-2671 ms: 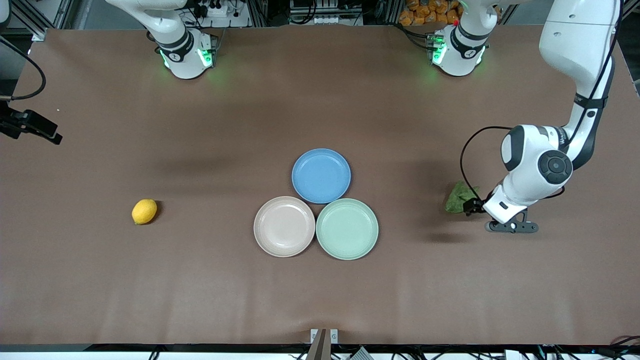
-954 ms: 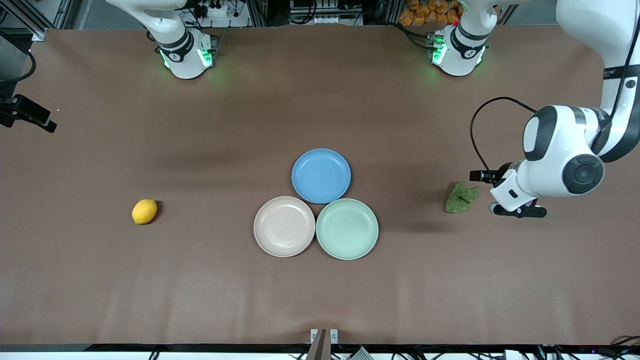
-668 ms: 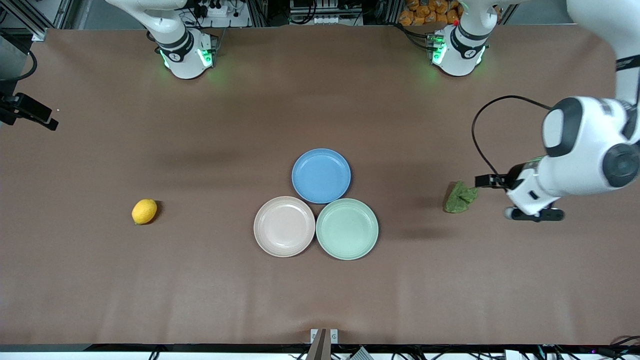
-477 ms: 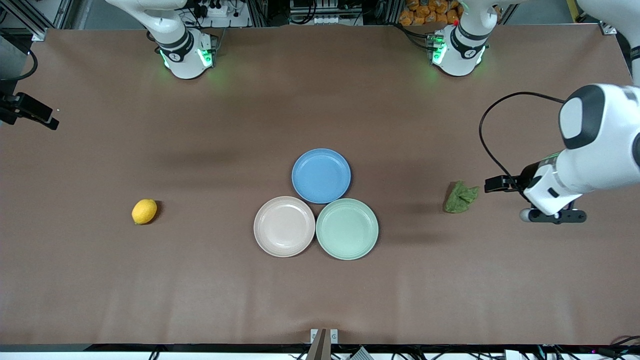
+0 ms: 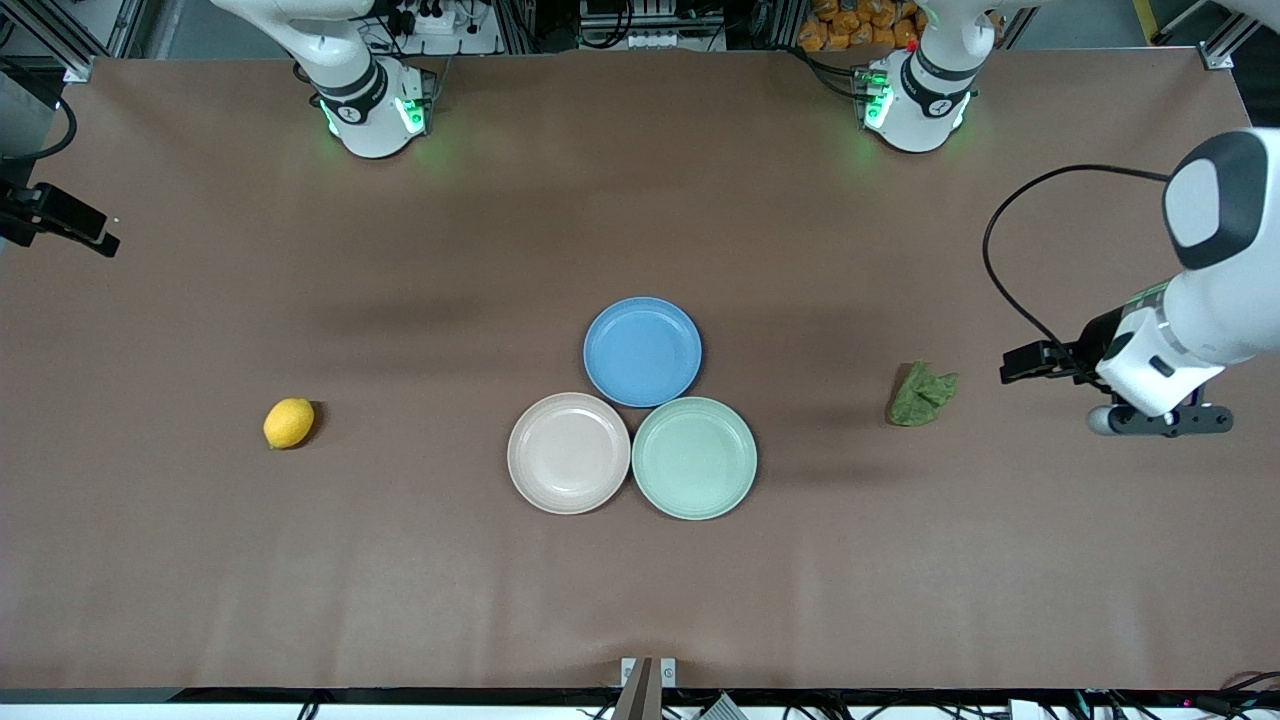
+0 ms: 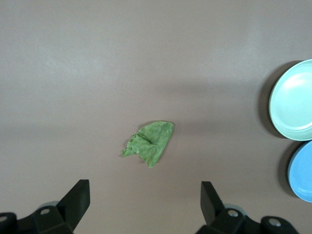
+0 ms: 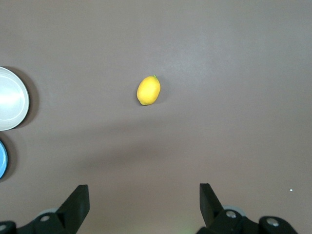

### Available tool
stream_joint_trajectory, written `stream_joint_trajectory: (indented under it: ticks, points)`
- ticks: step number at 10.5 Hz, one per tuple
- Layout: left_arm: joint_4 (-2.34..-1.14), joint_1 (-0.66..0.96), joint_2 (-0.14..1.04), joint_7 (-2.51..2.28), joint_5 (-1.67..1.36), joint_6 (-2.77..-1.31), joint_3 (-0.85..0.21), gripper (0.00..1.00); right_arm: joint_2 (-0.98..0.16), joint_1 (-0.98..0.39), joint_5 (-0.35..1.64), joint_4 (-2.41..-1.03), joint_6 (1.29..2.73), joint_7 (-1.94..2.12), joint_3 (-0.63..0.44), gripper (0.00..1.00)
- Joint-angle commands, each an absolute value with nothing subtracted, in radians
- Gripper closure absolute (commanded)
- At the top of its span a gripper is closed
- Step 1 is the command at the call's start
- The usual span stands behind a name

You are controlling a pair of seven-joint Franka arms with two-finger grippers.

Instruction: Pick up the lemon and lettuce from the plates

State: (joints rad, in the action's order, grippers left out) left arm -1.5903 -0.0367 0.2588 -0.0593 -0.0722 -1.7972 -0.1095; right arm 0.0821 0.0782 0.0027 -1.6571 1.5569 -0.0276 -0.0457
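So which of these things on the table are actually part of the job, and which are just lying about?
Part of the job:
lemon, on the bare table
lettuce, on the bare table
beige-pink plate, empty
mint green plate, empty
left gripper, open
right gripper, open

Just lying about:
blue plate, empty

Matt brown covering on the desk (image 5: 400,580); smooth, faintly glossy plates (image 5: 568,453); a wrinkled, matt lettuce (image 5: 921,394); a dimpled, waxy-looking lemon (image 5: 289,423).
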Motion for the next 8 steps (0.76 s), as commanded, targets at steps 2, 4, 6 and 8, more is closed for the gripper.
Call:
stream_joint_trajectory:
  ticks: [2,4,6,8]
  points:
    - [-1.597,-0.037,0.213,-0.054,-0.072,-1.776,-0.117,0.00,0.095,0.080,0.000,-1.652,1.542,-0.028,-0.041,0.00]
    - [-1.594,-0.046,0.209,-0.049,-0.072,-1.776,-0.109,0.00,0.095,0.080,0.000,-1.652,1.542,-0.028,-0.041,0.00]
    - [-1.592,-0.048,0.210,-0.051,-0.066,-1.778,-0.107,0.00,0.095,0.080,0.000,-1.652,1.542,-0.028,-0.041,0.00]
    - [-1.591,-0.046,0.210,-0.054,-0.066,-1.778,-0.109,0.00,0.095,0.080,0.000,-1.652,1.542,-0.028,-0.041,0.00]
